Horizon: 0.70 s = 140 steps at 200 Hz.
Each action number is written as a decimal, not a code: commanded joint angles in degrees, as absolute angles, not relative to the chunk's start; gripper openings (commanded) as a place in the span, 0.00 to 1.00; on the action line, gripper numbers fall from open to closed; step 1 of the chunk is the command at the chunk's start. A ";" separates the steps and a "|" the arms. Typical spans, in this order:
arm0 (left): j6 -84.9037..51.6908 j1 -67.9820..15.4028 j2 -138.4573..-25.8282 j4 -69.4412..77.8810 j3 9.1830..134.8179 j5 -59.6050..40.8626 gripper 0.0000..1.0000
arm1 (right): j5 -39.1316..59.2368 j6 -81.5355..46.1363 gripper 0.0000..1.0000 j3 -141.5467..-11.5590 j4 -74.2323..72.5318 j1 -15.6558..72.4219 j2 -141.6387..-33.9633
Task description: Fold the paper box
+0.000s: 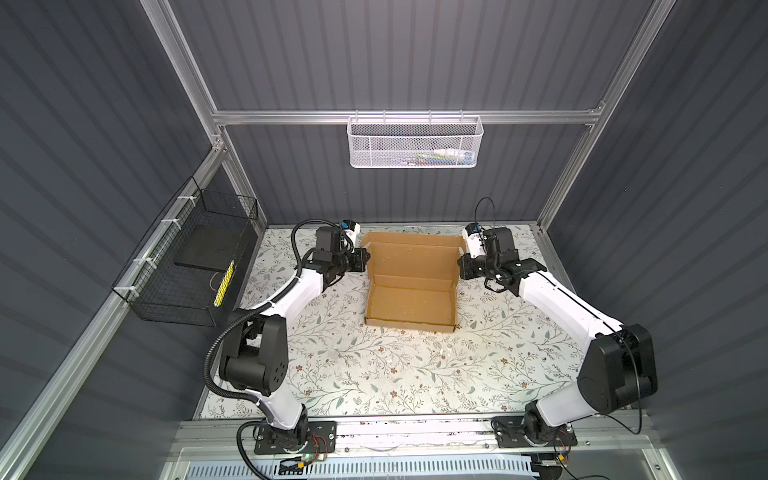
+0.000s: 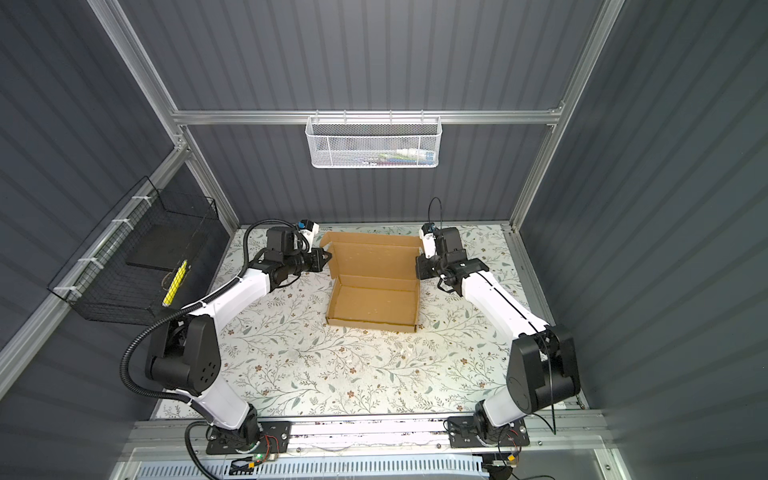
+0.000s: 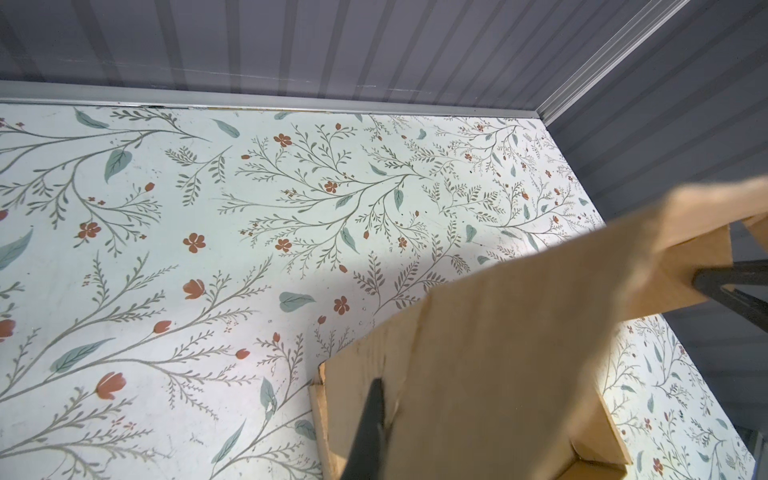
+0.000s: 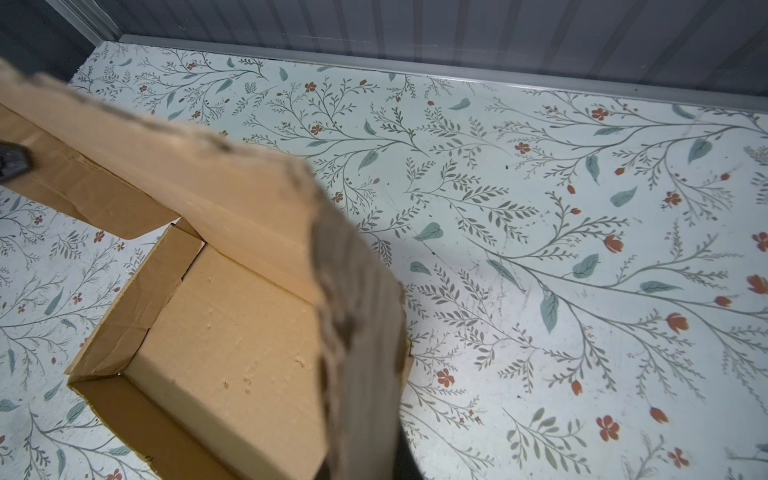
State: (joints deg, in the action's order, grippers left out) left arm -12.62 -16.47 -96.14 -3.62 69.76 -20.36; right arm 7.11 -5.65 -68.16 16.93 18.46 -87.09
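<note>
Paper box (image 1: 409,305) sits mid-bench (image 1: 374,374) toward the far side, its tray walls up and its lid raised along the far edge. At far left hangs a black wire basket (image 1: 187,266). The left fingers (image 1: 359,258) are pinched together on the lid's left side flap. The right fingers (image 1: 465,266) seem clamped on the right flap, though the blurred wrist view hides most of that grip.
</note>
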 commanded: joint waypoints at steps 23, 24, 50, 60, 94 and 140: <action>-14.23 -18.66 -93.57 -3.18 65.10 -16.58 0.02 | 4.57 -8.67 0.06 -64.97 15.10 20.00 -84.67; -14.23 -18.69 -93.54 -3.09 65.02 -16.46 0.02 | 4.53 -8.73 0.06 -64.87 15.07 20.06 -84.61; -14.55 -19.31 -92.32 -2.13 63.52 -14.82 0.01 | 3.05 -9.62 0.06 -62.53 13.81 20.94 -83.27; -14.63 -19.49 -91.90 -1.87 63.07 -14.30 0.01 | 2.47 -9.83 0.06 -61.70 13.50 21.30 -82.77; -14.90 -19.95 -90.15 -0.50 60.76 -13.02 0.00 | 0.82 -10.44 0.07 -58.36 11.62 22.47 -80.85; -15.27 -20.39 -88.03 0.47 57.86 -12.13 0.00 | -1.42 -11.33 0.07 -53.70 8.45 24.39 -78.43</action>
